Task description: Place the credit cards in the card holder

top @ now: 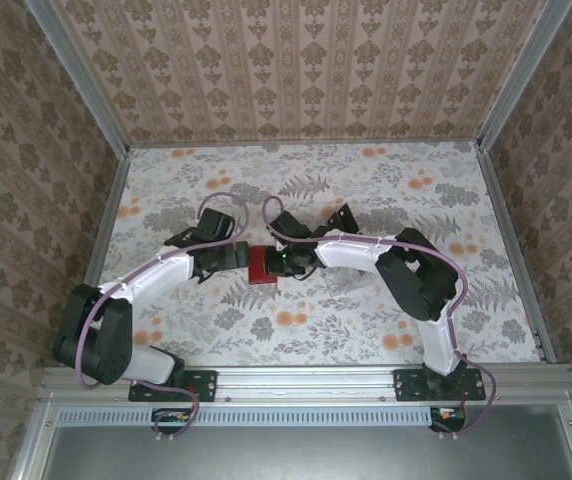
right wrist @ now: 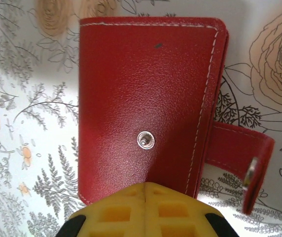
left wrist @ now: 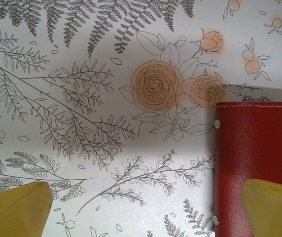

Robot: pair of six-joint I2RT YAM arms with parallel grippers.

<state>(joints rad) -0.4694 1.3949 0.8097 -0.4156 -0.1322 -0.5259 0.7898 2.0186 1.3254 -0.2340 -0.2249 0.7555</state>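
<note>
The card holder [right wrist: 146,94], a small red, roughly square, leather-like folding wallet with pale stitching along its edges, lies closed and flat near the middle of the table [top: 366,330], whose white covering is printed with grey ferns and orange roses. A round silver snap stud [right wrist: 145,139] sits on its upper cover, and a short red closing strap [right wrist: 239,158] sticks out loose from one side, curling up off the covering.

In the right wrist view the right gripper [right wrist: 146,190] is at the wallet's near edge, its yellow moulded fingers [right wrist: 116,212] pressed together with nothing seen between them; whether the tips touch the leather I cannot tell. From above, this gripper comes at the wallet from the right.

The left gripper [left wrist: 143,210] is on the wallet's other side, its yellow fingers [left wrist: 15,210] spread wide. One finger overlaps the wallet's corner and the other is over bare covering; they pinch nothing
</note>
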